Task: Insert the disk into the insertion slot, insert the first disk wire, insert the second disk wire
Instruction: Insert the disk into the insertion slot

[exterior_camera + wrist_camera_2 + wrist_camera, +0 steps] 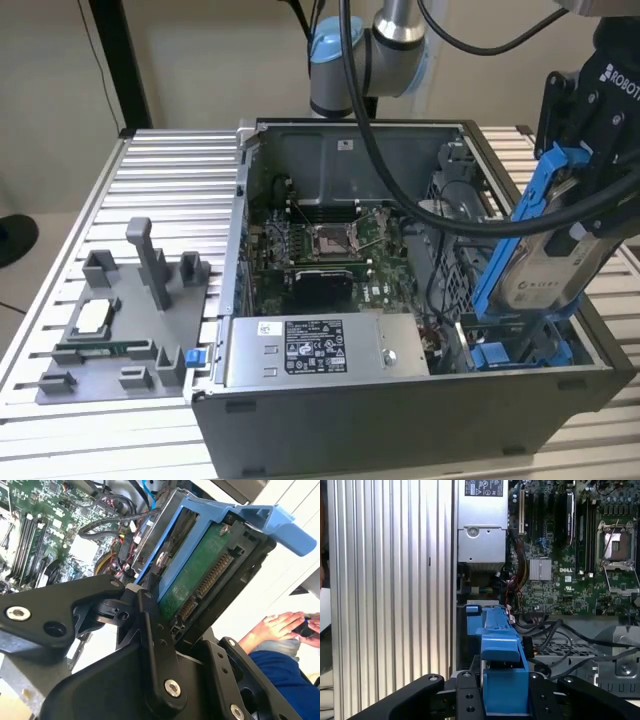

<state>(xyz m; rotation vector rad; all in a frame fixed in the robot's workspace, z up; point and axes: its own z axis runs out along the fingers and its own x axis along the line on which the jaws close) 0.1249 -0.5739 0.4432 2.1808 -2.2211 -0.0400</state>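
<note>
The gripper is clenched on the disk, its black fingers pressing either side of the blue carrier frame. The disk hangs tilted over the insertion slot in the near corner of the open computer case, on the exterior view's right. Its lower end dips toward the slot's blue rails; whether they touch cannot be told. A grey power-supply box sits just beside the slot. In the second wrist view, a person's hand rests beyond the disk's green circuit board.

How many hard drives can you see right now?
1: the disk, held tilted by the gripper over the insertion slot. Others may be hidden inside the case.
</note>
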